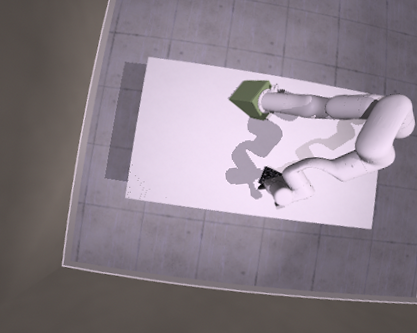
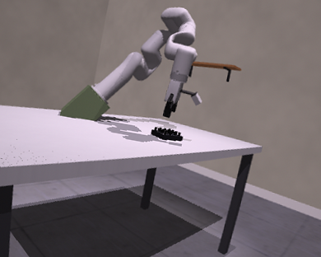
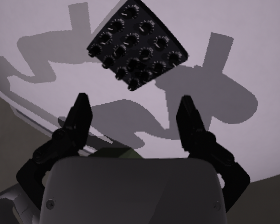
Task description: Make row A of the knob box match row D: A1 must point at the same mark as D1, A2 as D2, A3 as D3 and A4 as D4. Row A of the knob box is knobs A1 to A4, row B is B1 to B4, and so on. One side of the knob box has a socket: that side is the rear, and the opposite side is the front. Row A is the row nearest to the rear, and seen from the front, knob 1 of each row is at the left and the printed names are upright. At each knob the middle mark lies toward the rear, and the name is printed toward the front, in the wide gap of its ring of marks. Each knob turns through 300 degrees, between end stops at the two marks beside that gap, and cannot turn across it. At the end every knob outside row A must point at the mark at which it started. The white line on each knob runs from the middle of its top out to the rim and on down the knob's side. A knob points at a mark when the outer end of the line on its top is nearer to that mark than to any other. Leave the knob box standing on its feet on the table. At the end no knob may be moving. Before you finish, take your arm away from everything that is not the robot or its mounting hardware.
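Note:
The black knob box (image 1: 269, 172) (image 2: 167, 135) (image 3: 137, 47) stands on the white table. In the wrist view it is turned so that a corner points down, and its several dark knobs show from above. The names, the socket and the directions of the white lines are too dark and small to read. My gripper (image 2: 167, 116) (image 3: 134, 105) is open, with nothing between its fingers. It hangs above the table beside the box. In the wrist view the box lies beyond the fingertips; in the top view the arm covers part of the box and the fingers.
The white table (image 1: 169, 131) (image 2: 45, 138) carries the green arm base (image 1: 250, 93) (image 2: 86, 104). Shadows of the arm fall beside the box. A brown shelf (image 2: 217, 66) is on the wall behind. The table's edge shows near the box in the top view.

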